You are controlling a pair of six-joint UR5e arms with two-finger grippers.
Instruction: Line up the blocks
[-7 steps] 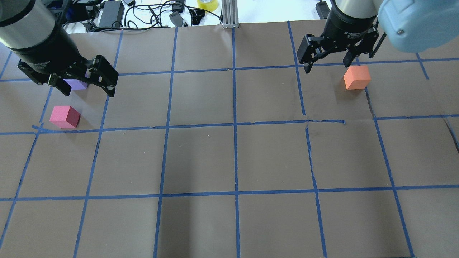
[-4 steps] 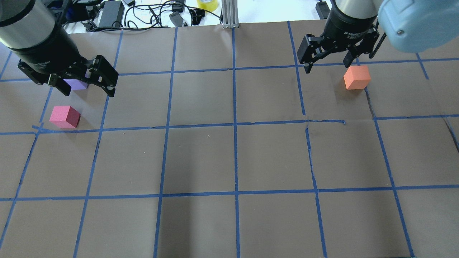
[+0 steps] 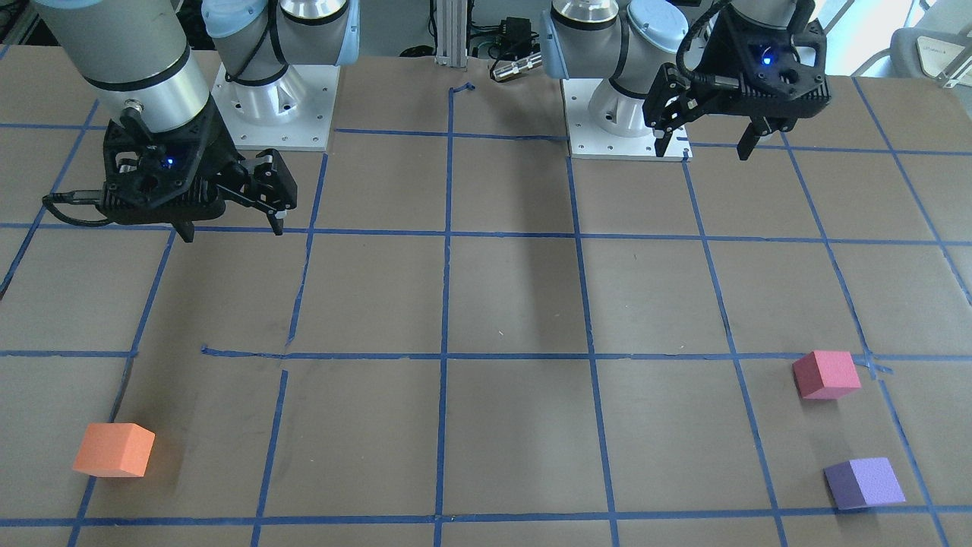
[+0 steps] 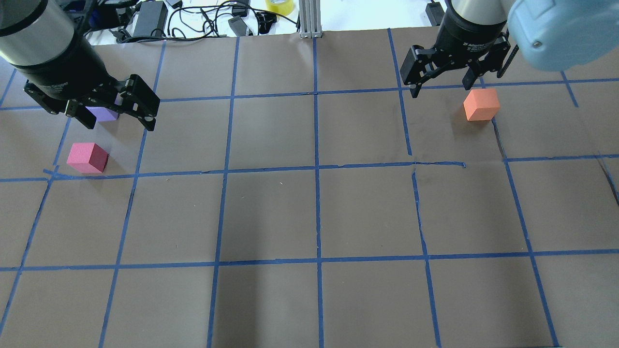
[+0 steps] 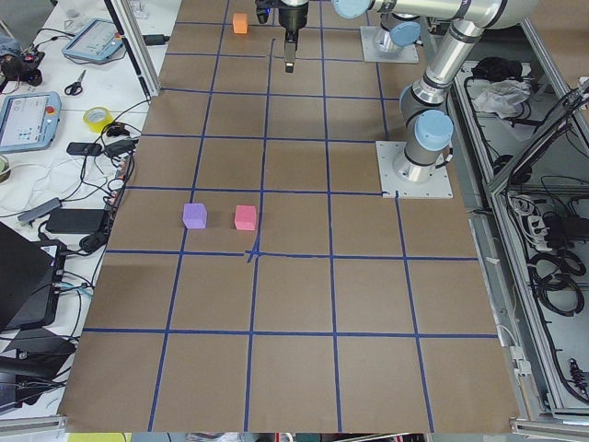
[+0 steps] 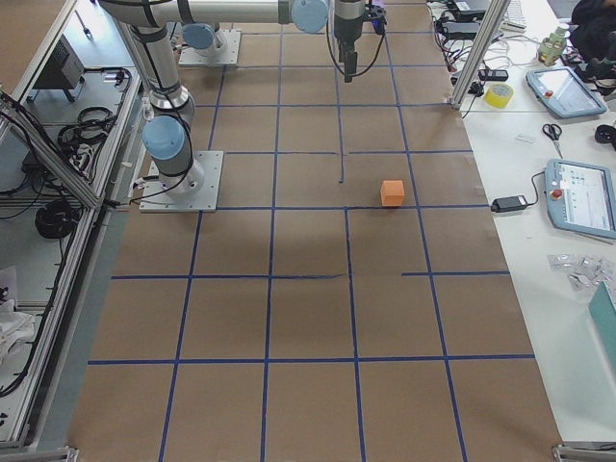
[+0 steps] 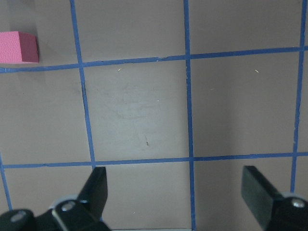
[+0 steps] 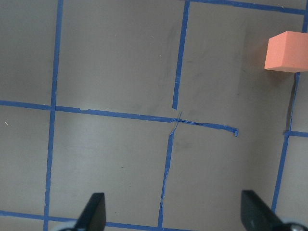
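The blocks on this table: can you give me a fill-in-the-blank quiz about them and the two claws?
1. The pink block and the purple block both lie on the robot's ____ side.
2. The lone block on the other side is coloured ____.
3. The left gripper and the right gripper are both ____ and hold nothing.
Missing words: left, orange, open.
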